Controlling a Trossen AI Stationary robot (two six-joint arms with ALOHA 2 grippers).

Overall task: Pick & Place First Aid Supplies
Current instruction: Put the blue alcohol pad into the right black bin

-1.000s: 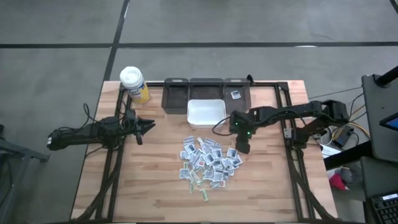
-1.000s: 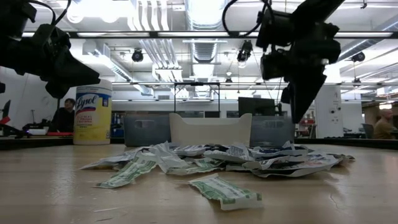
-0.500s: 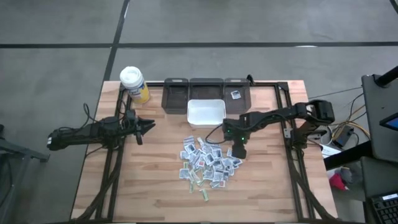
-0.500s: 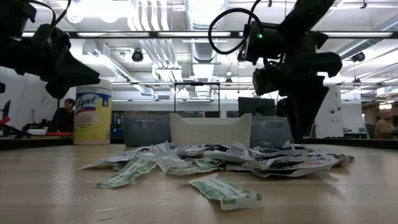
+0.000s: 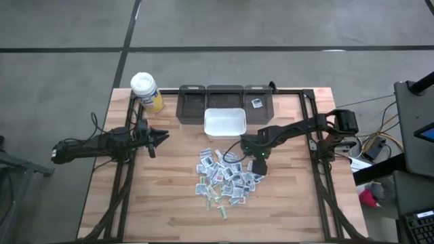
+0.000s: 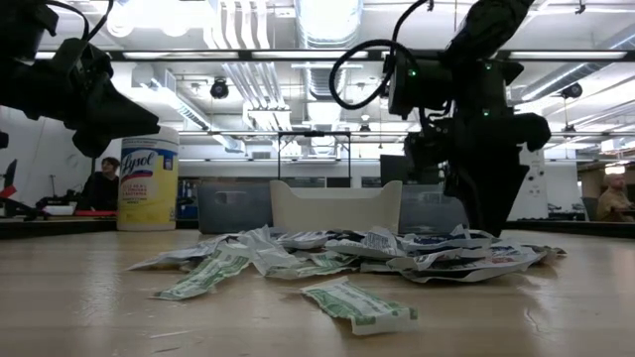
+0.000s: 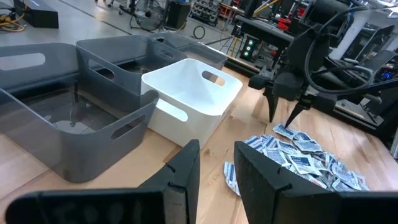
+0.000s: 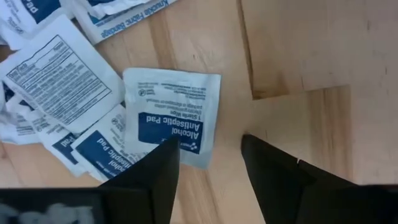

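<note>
Most first aid supplies point(image 5: 227, 177) lay heaped mid-table; one packet point(image 5: 258, 103) sat in a grey bin point(image 5: 259, 98), the white bin point(image 5: 225, 122) looked empty. Our right gripper point(image 8: 208, 168), fingers spread, hung over an alcohol pad point(image 8: 171, 115). The left gripper point(image 5: 161, 138) waited, part-open, holding nothing.

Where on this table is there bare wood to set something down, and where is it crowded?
Bare wood lies along the near edge below the packet pile, on the left between the pile and the left gripper, and on the right beyond the right gripper. The far edge is crowded: wipes canister, grey bins, white bin.
</note>
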